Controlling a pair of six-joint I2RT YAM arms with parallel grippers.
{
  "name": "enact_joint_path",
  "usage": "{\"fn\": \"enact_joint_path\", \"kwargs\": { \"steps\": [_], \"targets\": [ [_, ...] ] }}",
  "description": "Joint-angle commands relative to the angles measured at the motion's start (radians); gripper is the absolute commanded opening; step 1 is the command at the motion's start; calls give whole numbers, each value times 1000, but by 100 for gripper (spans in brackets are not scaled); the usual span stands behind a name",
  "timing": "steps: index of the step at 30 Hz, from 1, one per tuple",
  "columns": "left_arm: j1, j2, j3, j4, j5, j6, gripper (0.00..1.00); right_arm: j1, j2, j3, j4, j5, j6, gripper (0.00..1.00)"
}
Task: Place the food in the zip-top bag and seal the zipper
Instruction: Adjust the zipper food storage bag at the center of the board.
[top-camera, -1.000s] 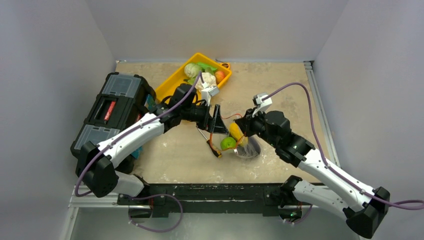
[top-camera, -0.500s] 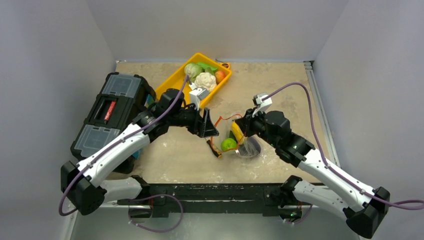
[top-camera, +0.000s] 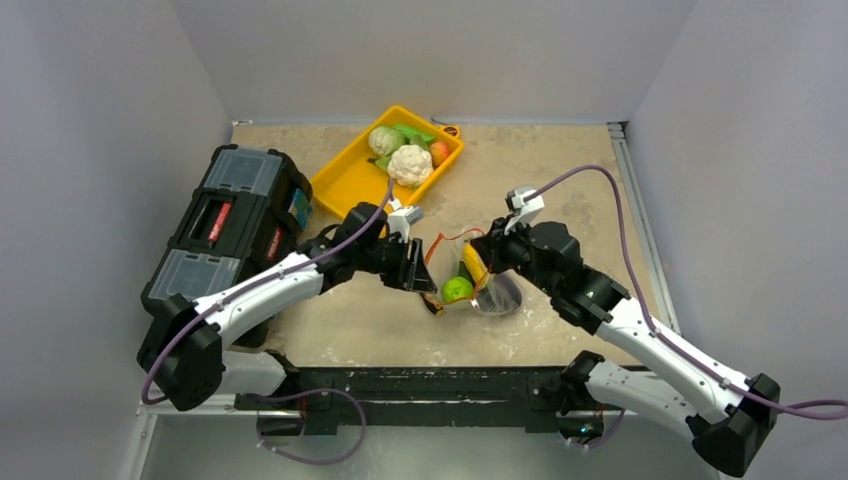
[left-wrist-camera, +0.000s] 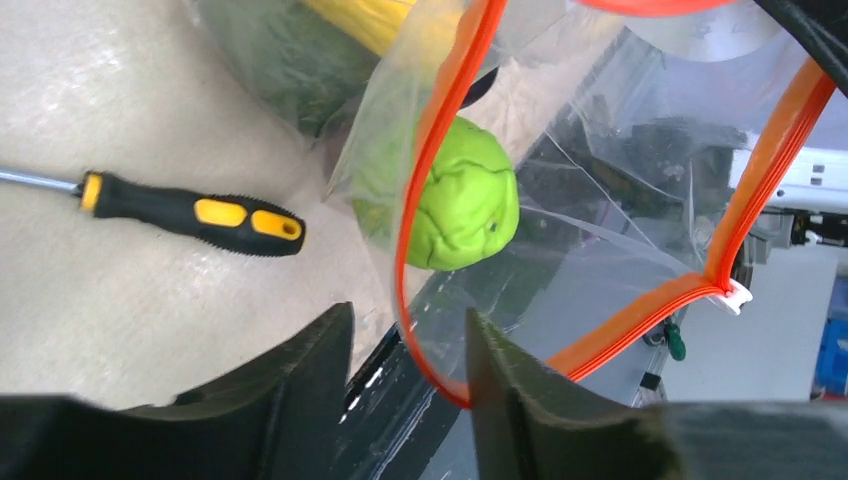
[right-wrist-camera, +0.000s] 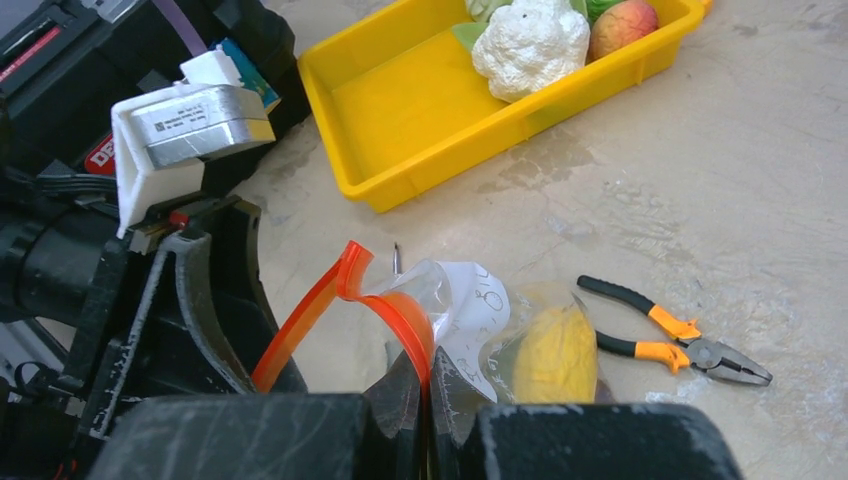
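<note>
The clear zip-top bag (top-camera: 487, 292) lies mid-table with a green lime (top-camera: 457, 288) and yellow corn (top-camera: 471, 264) inside. My right gripper (right-wrist-camera: 428, 385) is shut on the red-orange zipper strip (right-wrist-camera: 405, 318) and holds the mouth up. My left gripper (left-wrist-camera: 408, 330) is open, its jaws either side of the strip (left-wrist-camera: 412, 240), which touches the right finger. The lime (left-wrist-camera: 468, 195) shows just beyond them, inside the bag. A white cauliflower (top-camera: 410, 164), pale green cabbage (top-camera: 383, 140) and orange-red fruit (top-camera: 438, 151) sit in the yellow tray (top-camera: 352, 178).
A black toolbox (top-camera: 228, 222) stands at the left. A black-and-yellow screwdriver (left-wrist-camera: 190, 212) lies left of the bag. Orange-handled pliers (right-wrist-camera: 680, 340) lie right of the bag. The two grippers are close together over the bag.
My left gripper has come down and toward me from near the tray to the bag's mouth. It now straddles the zipper strip. The right gripper has held still on the strip.
</note>
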Motion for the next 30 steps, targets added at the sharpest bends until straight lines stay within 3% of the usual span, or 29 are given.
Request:
{"fn": "enact_joint_path", "kwargs": {
  "steps": [1, 6, 7, 12, 21, 30],
  "targets": [
    [-34, 35, 76, 109, 71, -36, 35, 5, -42, 19, 28, 8, 8, 0],
    [-63, 30, 221, 65, 95, -11, 2, 5, -62, 26, 25, 29, 8, 0],
    [-65, 27, 252, 52, 103, -11, 0, 5, -65, 33, 23, 37, 5, 0],
    [-83, -6, 326, 103, 134, -55, 0, 5, -87, 62, -19, 135, -9, 0],
    [-82, -31, 247, 63, 74, -57, 0, 5, -152, 41, -2, 145, -1, 0],
    [-80, -175, 389, -285, -183, 144, 0, 20, -36, 117, 126, -91, 31, 0]
  ]
}}
